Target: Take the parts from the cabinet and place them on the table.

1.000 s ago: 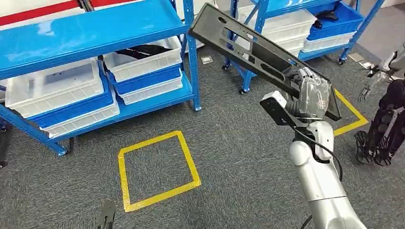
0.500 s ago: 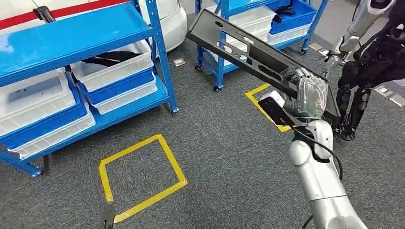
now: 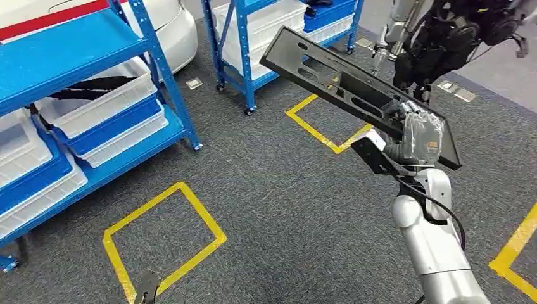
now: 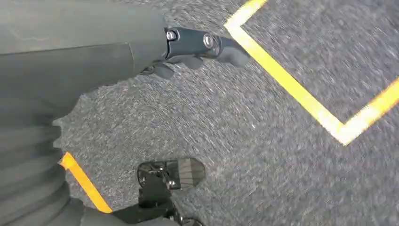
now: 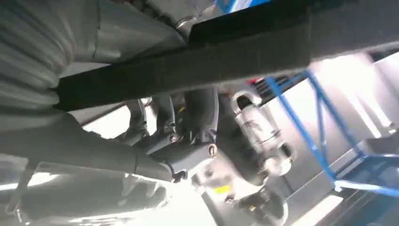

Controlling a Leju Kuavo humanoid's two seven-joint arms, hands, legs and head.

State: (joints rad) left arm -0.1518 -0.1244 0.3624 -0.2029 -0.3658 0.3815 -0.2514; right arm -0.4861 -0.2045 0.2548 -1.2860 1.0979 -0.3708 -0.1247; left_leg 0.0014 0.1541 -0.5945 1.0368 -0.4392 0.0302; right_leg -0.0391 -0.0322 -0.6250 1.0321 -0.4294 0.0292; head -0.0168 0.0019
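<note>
Black panel [image 3: 354, 88], a long flat part with slots and holes, is carried in the air by the right hand [image 3: 418, 130], which grips its near end at about 3 o'clock in the head view while the far end tilts up toward 12 o'clock above the grey carpet [image 3: 285, 209]. From the right wrist the same part shows as a dark bar [image 5: 188, 61] crossing in front of the thumb [image 5: 141, 160], with the dark fingers curled up to it; that picture is blurred and the background bleached, so the exact contact is hard to make out. Blue shelving [image 3: 76, 57] with white bins stands at 9 to 11 o'clock, cut off by the frame edge. Another dark robot [image 3: 456, 31] stands at 1 o'clock. Yellow floor tape [image 3: 158, 234] outlines a square at 7 o'clock. The left hand [image 4: 197, 49] hangs over the carpet, its fingers open on nothing.
</note>
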